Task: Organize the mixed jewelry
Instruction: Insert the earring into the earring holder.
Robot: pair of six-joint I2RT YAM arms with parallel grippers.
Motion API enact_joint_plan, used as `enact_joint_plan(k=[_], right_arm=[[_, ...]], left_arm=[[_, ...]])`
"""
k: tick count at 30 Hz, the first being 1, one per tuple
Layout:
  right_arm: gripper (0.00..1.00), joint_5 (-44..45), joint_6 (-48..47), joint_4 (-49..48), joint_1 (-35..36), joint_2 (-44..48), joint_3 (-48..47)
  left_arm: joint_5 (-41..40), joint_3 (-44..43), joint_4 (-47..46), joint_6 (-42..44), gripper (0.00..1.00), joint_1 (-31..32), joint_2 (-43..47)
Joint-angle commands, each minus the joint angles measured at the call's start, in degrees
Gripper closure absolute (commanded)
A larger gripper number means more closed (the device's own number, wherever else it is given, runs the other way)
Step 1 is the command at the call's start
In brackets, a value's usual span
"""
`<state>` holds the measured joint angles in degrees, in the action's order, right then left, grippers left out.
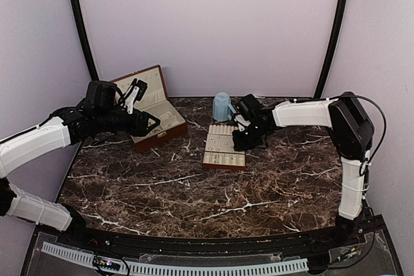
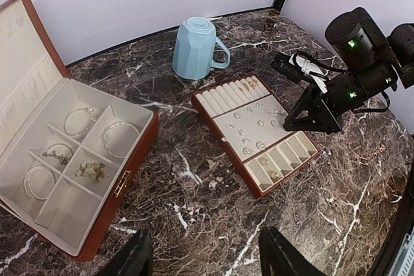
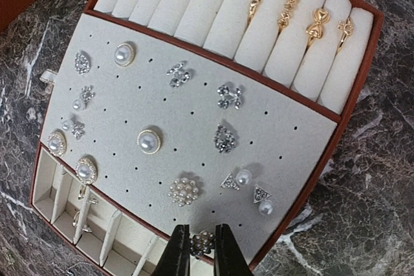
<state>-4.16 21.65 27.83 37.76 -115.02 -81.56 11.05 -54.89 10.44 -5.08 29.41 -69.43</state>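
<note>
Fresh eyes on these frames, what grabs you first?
The right end effector pinching a small cluster earring at the edge of the cream tray, whose pad is dotted with earrings, gold rings slotted along one end. Left of it sits an open box holding bracelets, with a blue mug by the back wall.
</note>
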Motion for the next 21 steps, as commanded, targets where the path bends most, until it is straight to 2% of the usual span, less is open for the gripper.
enact_joint_plan(k=[1,14,21], right_arm=[[0.9,3.7,-1.8,2.4,1.8,-3.5,-2.9],[0.88,8.6,-2.7,6.0,3.8,-6.1,-7.1],[0.8,10.7,-1.9,6.8,3.9,-4.9,-8.9]], left_arm=[[0.1,-0.4,1.0,0.7,0.41,-0.1,0.7],[-0.1,-0.5,1.2,0.8,0.41,-0.1,0.8],[-0.3,-0.5,1.2,0.9,0.41,-0.1,0.5]])
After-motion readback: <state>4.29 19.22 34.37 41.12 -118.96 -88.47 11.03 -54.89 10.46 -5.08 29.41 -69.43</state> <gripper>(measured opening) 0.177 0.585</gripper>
